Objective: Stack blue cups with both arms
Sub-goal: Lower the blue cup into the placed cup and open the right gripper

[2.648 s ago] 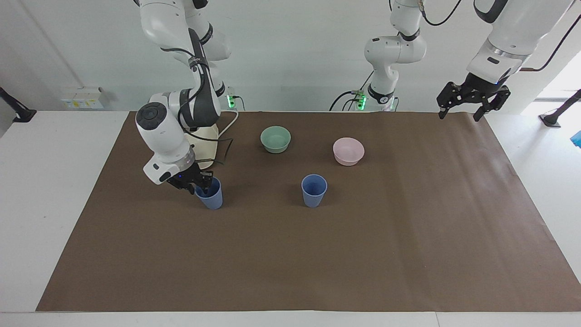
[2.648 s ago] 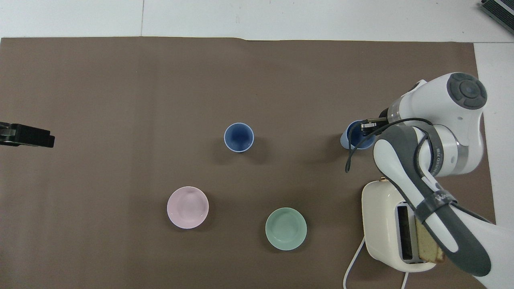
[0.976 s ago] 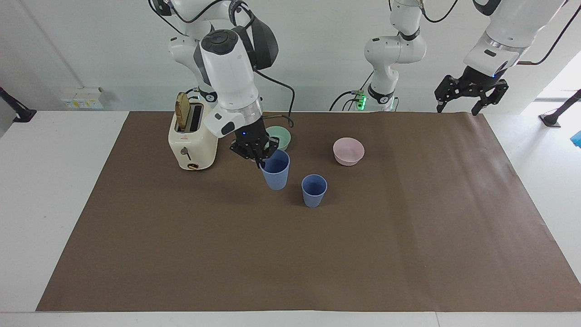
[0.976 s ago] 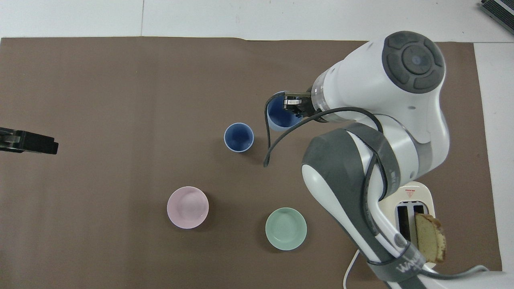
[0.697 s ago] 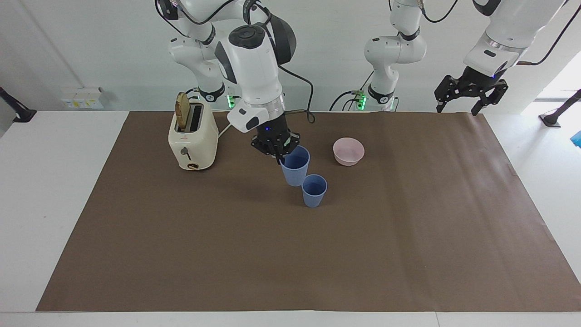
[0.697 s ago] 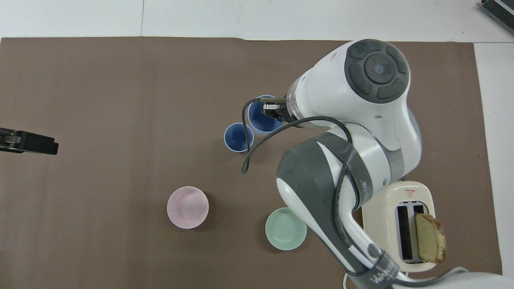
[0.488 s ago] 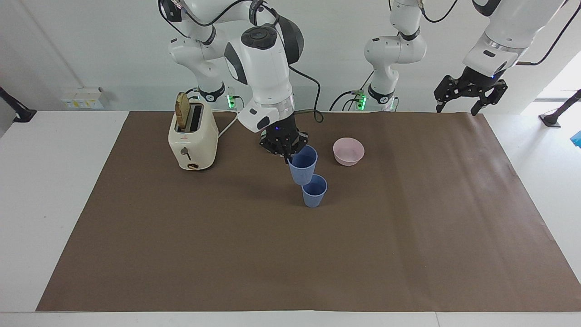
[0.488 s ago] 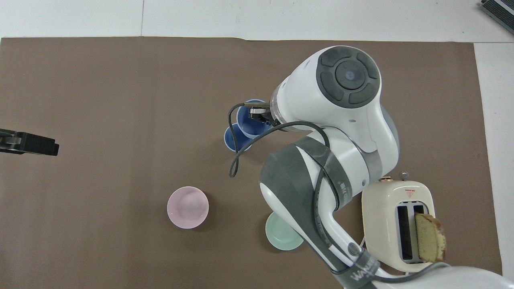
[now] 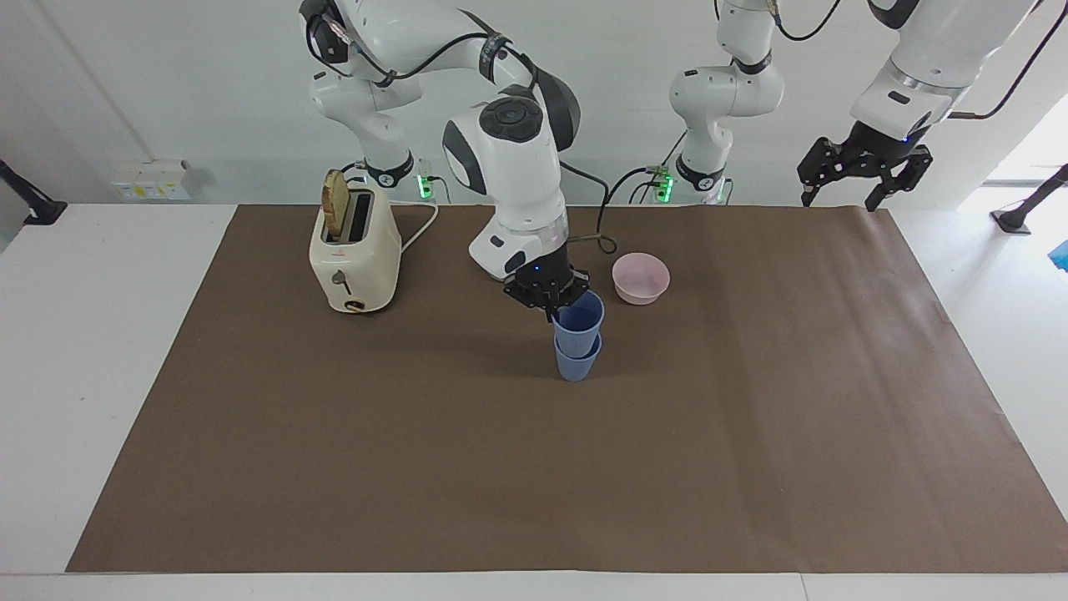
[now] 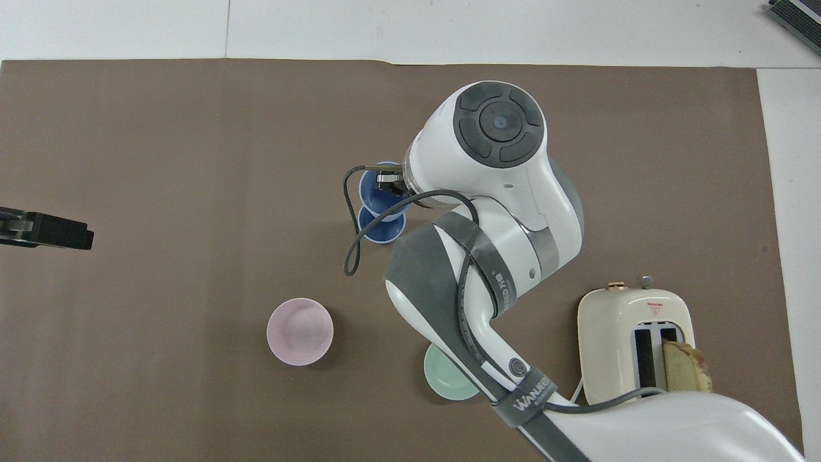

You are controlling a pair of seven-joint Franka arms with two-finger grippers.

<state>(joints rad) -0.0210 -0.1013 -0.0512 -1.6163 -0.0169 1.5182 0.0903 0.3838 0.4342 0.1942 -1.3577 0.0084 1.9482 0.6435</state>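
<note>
One blue cup (image 9: 575, 365) stands upright on the brown mat, near the middle of the table. My right gripper (image 9: 554, 307) is shut on the rim of the second blue cup (image 9: 581, 317) and holds it upright directly over the standing one. The held cup's base is at or just inside the standing cup's rim. In the overhead view the held cup (image 10: 377, 187) overlaps the standing cup (image 10: 383, 231), and the right gripper (image 10: 389, 182) is at its rim. My left gripper (image 9: 859, 174) is open and empty. It waits raised over the mat's edge at the left arm's end (image 10: 46, 230).
A pink bowl (image 9: 641, 278) sits close beside the cups, nearer to the robots. A pale green bowl (image 10: 444, 384) is half hidden under the right arm. A cream toaster (image 9: 354, 255) holding a slice of bread stands toward the right arm's end.
My right gripper has carried its blue cup from beside the toaster to over the standing cup, raising it on the way. The left arm has barely moved.
</note>
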